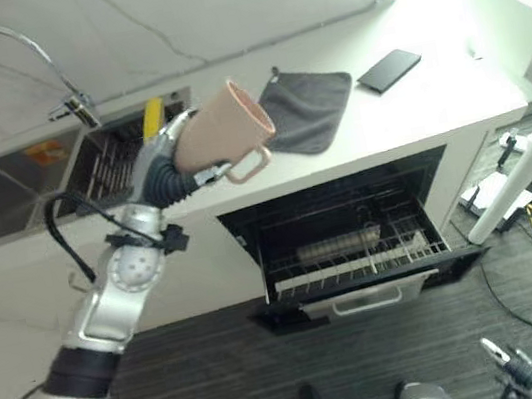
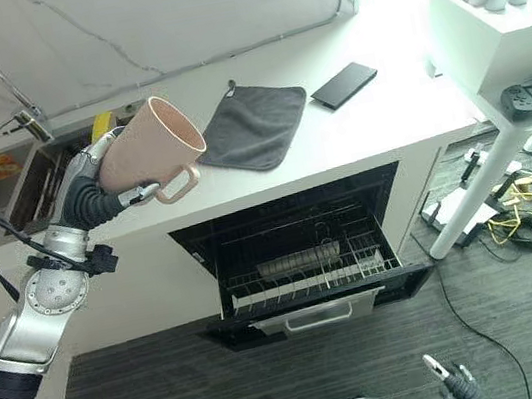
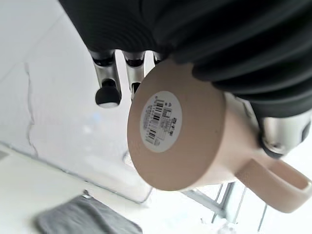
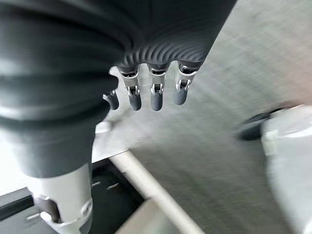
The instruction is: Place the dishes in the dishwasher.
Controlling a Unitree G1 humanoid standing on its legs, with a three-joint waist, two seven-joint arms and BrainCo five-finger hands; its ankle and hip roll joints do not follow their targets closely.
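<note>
A beige mug (image 1: 219, 126) with a side handle is tipped over, its mouth turned toward the grey cloth, in the air over the counter edge beside the sink. My left hand (image 1: 158, 171) is shut on it from the base side. The left wrist view has the mug's round base with a barcode sticker (image 3: 168, 139) under my fingers (image 3: 108, 90). Below the counter the dishwasher (image 1: 354, 246) stands open, its wire rack (image 2: 303, 273) pulled out with a grey cutlery holder in it. My right hand (image 2: 444, 374) hangs low over the floor, its fingers (image 4: 155, 95) straight and holding nothing.
A double sink (image 1: 1, 191) with a curved tap (image 1: 10, 53) lies at the left, a yellow item (image 1: 152, 118) in its rack. A grey cloth (image 1: 307, 107) and a black phone (image 1: 389, 70) lie on the counter. A white table (image 2: 498, 31) and cables (image 2: 527, 219) stand at the right.
</note>
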